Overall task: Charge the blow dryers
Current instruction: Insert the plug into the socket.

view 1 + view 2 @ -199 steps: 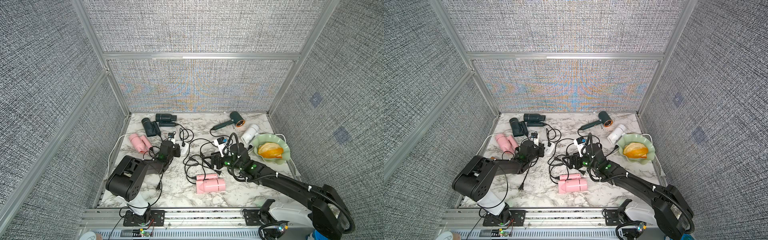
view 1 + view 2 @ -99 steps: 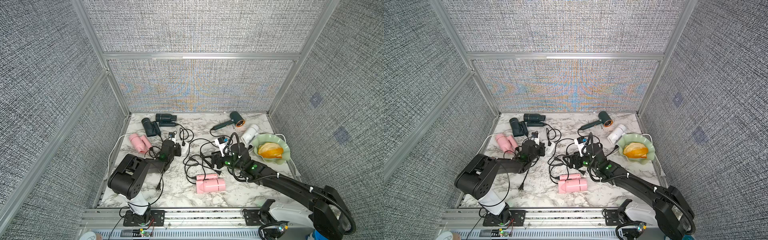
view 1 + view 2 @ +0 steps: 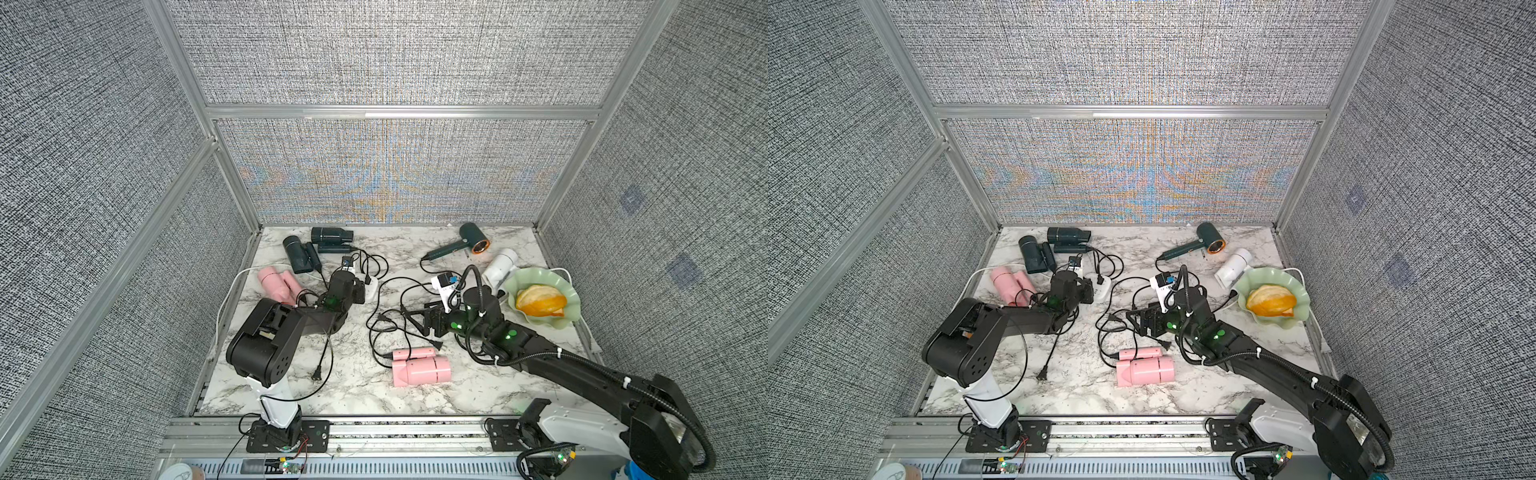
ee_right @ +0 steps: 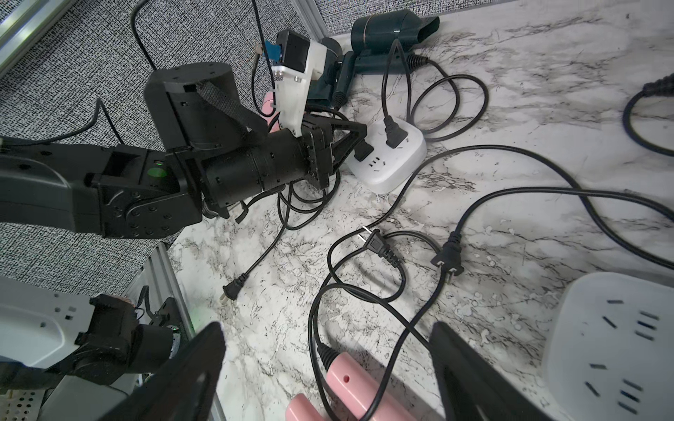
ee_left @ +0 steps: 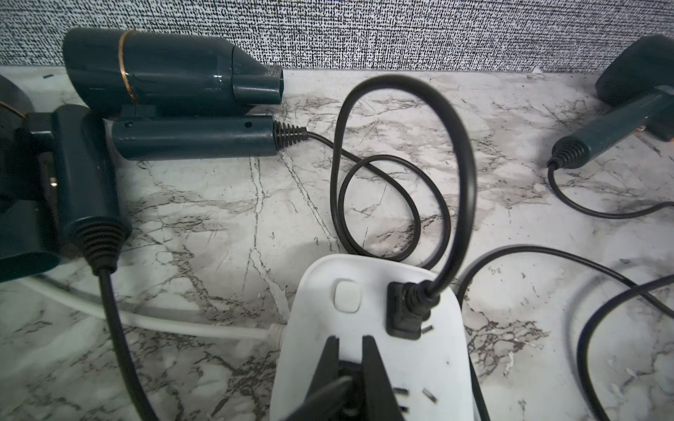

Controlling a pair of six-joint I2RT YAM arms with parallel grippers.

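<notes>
Two dark teal blow dryers (image 3: 299, 254) (image 3: 330, 236) lie at the back left, with a pink one (image 3: 276, 283) beside them. A second pink dryer (image 3: 422, 368) lies front centre. A dark green copper-ringed dryer (image 3: 471, 241) and a white one (image 3: 500, 268) are at the back right. My left gripper (image 5: 351, 340) is shut on a black plug (image 5: 350, 371) and holds it against the white power strip (image 5: 372, 277). Another plug (image 5: 405, 310) sits in that strip. My right gripper (image 4: 326, 339) hangs open just above the front pink dryer (image 4: 350, 386), holding nothing.
A green bowl (image 3: 571, 299) of bread stands at the right edge. A second white power strip (image 4: 612, 346) lies beside my right gripper. Loose plugs (image 4: 379, 248) (image 4: 448, 258) (image 4: 231, 289) and tangled black cords cover the marble middle.
The left arm has shifted slightly toward the back with the plug still in its jaws. The right arm has not moved.
</notes>
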